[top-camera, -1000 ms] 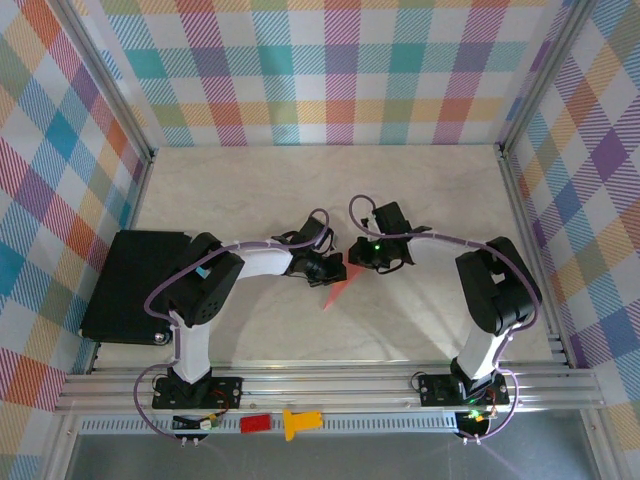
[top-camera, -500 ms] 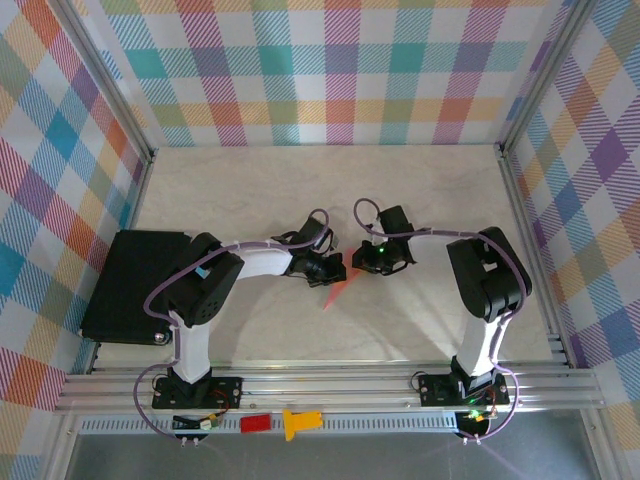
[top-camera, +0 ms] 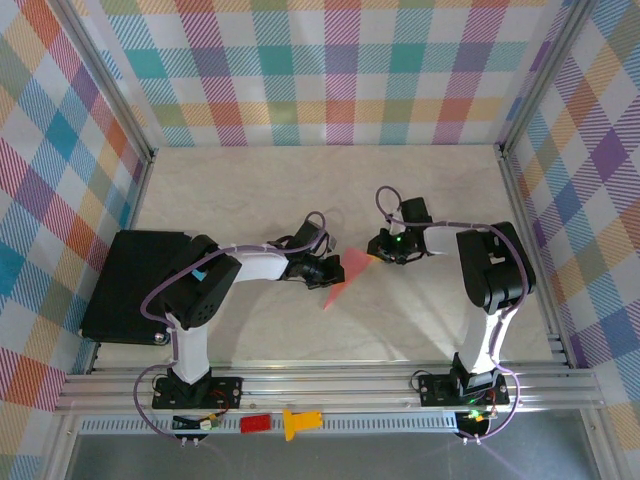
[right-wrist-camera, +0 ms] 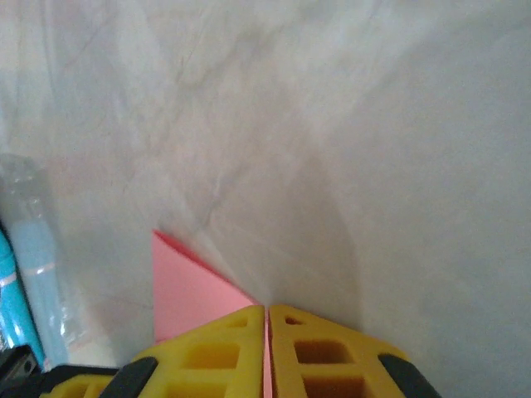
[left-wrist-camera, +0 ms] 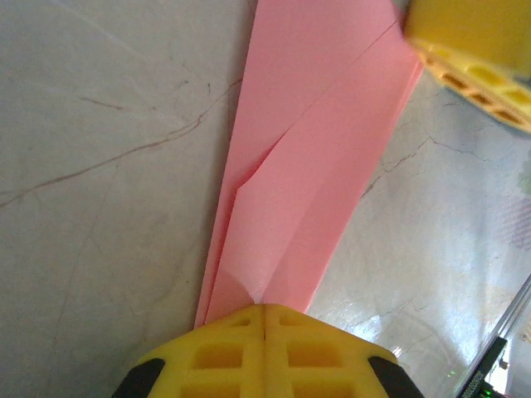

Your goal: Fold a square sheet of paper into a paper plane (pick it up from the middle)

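Observation:
The square sheet of paper is folded into a narrow, pointed salmon-pink paper plane [top-camera: 350, 273] with a centre crease, held just above the marble table between both arms. My left gripper [top-camera: 326, 271] is shut on its near end, and the folded layers [left-wrist-camera: 307, 166] run away from the closed yellow jaws [left-wrist-camera: 264, 308]. My right gripper [top-camera: 379, 250] is shut on the far end. A pink sliver shows between its jaws [right-wrist-camera: 266, 312], and a pink corner [right-wrist-camera: 187, 290] sticks out to their left. The right fingertip [left-wrist-camera: 469, 41] shows at the top of the left wrist view.
A black pad [top-camera: 135, 282] lies at the table's left edge. A small red block [top-camera: 255, 423] and a yellow plastic piece [top-camera: 300, 422] sit on the front rail below the arm bases. Checked walls and aluminium posts [top-camera: 525, 200] enclose the table.
My right gripper has moved right and slightly away from the left one, so more of the pink paper shows between them. The left gripper has barely moved.

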